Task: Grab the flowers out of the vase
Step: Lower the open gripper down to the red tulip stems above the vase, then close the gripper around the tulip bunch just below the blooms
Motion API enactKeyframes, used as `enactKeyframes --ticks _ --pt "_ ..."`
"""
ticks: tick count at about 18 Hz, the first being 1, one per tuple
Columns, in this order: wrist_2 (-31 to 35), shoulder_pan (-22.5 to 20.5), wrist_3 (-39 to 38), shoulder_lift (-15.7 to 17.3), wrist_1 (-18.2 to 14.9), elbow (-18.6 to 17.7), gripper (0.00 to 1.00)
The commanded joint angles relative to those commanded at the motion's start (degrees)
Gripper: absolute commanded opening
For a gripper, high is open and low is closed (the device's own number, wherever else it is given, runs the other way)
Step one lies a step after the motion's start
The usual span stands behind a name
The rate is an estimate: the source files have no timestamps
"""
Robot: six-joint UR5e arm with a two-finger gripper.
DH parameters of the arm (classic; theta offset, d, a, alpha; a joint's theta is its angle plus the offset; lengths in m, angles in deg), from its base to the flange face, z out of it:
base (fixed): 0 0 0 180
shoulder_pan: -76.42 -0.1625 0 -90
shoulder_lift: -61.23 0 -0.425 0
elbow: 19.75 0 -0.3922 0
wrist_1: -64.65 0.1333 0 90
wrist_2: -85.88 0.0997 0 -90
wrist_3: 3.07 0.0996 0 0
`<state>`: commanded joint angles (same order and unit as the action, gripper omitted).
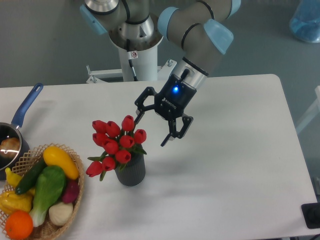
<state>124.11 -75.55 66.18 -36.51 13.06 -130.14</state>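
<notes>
A bunch of red tulips with green leaves, the flowers [115,143], stands in the vase [131,171], a short dark grey ribbed cylinder left of the table's middle. The blooms lean to the left over the vase's rim. My gripper [149,132] hangs just to the right of the top blooms and slightly above them, tilted down and to the left. Its black fingers are spread wide and hold nothing. The left fingertip [136,120] is close to the topmost tulip; I cannot tell whether it touches it.
A wicker basket [76,197] of vegetables and fruit sits at the front left. Behind it a blue-handled saucepan [24,109] stands at the left edge. The robot's white base column [136,55] rises behind the table. A bluish translucent object [306,20] shows at the top right.
</notes>
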Motion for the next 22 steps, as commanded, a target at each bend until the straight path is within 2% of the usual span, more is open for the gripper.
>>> enactKeyframes --ticks 7,22 --pt "0.4 2.0 0.2 -2.4 3.4 0.0 1.00" --pt "0.7 3.9 0.4 -3.3 4.0 1.0 1.00"
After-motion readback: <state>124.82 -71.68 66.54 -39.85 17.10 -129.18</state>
